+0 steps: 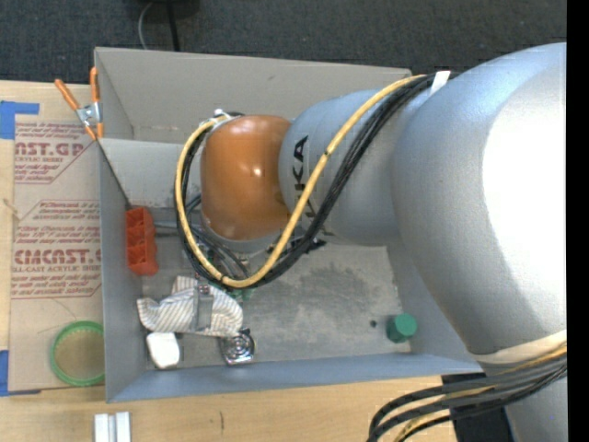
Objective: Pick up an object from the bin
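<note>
My gripper (pixel 217 258) hangs below the arm's wrist in the left half of the bin, its dark body just above a crumpled white-and-grey cloth (pixel 180 309). The cloth lies near the front left corner. A small white block (pixel 163 349) rests at the cloth's front edge. A shiny metal piece (pixel 237 347) sits just right of that block. An orange-red brick (pixel 140 239) lies against the left wall, left of the gripper.
A small green knob-like thing (pixel 400 328) sits alone at the front right of the bin floor. The thick arm, with its orange cover and yellow-black cables, spans the bin from the right and hides the back and middle.
</note>
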`<state>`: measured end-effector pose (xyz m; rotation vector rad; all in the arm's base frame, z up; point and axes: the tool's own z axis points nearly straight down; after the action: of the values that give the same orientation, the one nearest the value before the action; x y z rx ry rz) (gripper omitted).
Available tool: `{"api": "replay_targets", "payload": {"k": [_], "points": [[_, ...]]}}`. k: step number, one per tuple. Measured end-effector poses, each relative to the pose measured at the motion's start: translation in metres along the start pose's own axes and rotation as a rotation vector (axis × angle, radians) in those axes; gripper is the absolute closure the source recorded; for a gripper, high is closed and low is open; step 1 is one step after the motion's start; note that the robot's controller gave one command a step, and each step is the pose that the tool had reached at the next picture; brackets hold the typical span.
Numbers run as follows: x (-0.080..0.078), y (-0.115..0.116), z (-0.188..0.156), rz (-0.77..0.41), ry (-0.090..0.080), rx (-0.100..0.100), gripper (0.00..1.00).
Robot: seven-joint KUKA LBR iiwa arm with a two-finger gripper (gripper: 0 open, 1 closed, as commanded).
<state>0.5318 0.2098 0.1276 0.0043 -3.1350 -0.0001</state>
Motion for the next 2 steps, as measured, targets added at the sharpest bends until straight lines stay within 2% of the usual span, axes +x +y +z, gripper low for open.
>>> {"api": "replay_targets", "payload": {"k": [1, 2], "points": [[-0.002, -0.001, -0.005, 0.002, -0.006, -0.001, 0.00], [0.007, -0.013, 0.021, -0.057, -0.009, -0.002, 0.00]]}}
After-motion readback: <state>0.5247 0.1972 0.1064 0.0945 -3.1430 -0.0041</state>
